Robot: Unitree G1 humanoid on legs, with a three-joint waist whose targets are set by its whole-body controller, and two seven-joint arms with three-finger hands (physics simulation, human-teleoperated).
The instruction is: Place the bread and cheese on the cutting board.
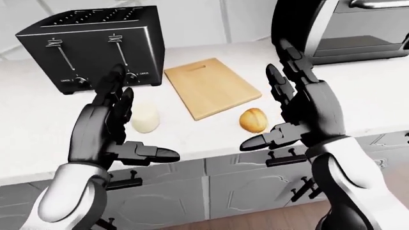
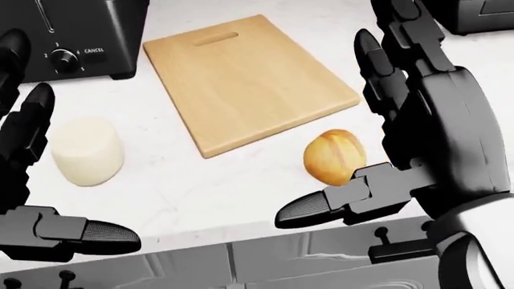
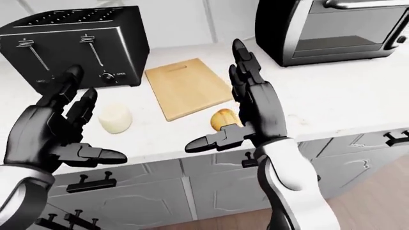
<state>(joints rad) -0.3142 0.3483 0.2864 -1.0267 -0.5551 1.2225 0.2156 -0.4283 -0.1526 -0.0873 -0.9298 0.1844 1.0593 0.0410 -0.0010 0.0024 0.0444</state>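
A wooden cutting board [image 2: 245,78] lies bare on the white counter [image 2: 185,180]. The golden bread roll [image 2: 333,156] rests just below the board's lower right corner. A pale cheese cylinder [image 2: 86,150] stands to the board's left, below the toaster. My right hand [image 2: 385,150] is open, fingers spread upward, right beside the roll and a little above it, thumb pointing left under it. My left hand [image 2: 48,180] is open too, held left of and below the cheese, holding nothing.
A black toaster [image 1: 92,45] stands at the counter's upper left. A dark toaster oven [image 3: 326,28] sits at the upper right. Grey cabinet doors with black handles [image 1: 287,160] run beneath the counter edge.
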